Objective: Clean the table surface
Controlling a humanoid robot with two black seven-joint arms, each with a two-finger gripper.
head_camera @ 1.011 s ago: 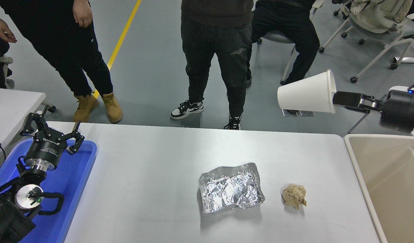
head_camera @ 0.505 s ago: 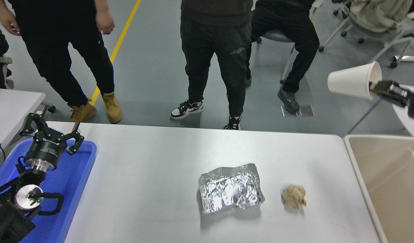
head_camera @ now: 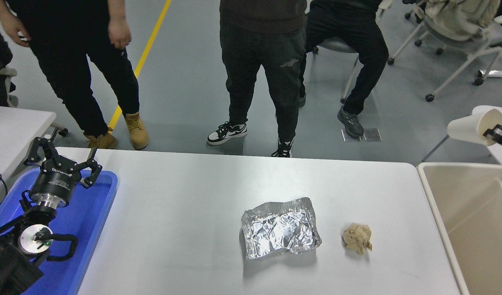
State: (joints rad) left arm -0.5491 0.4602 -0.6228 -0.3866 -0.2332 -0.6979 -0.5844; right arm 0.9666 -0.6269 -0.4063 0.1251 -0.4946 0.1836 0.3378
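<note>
The glossy white table surface [head_camera: 185, 192] fills the lower part of the head view. On it lie a crumpled sheet of silver foil [head_camera: 279, 228] and, to its right, a small beige paper wad [head_camera: 357, 238]. My right gripper [head_camera: 493, 133] shows only at the far right edge, shut on the rim of a white paper cup [head_camera: 474, 126] held on its side above the beige bin [head_camera: 476, 213]. My left gripper [head_camera: 62, 160] stays parked open over the blue tray [head_camera: 95, 205] at the lower left.
The bin stands against the table's right end. A smaller white table [head_camera: 13, 127] is at the left. Three people stand or sit along the far side, and wheeled chairs [head_camera: 455, 37] stand at the upper right.
My right gripper has carried the cup to the right and slightly down, from above the table's far right corner to over the bin. The person at the left shifted their feet.
</note>
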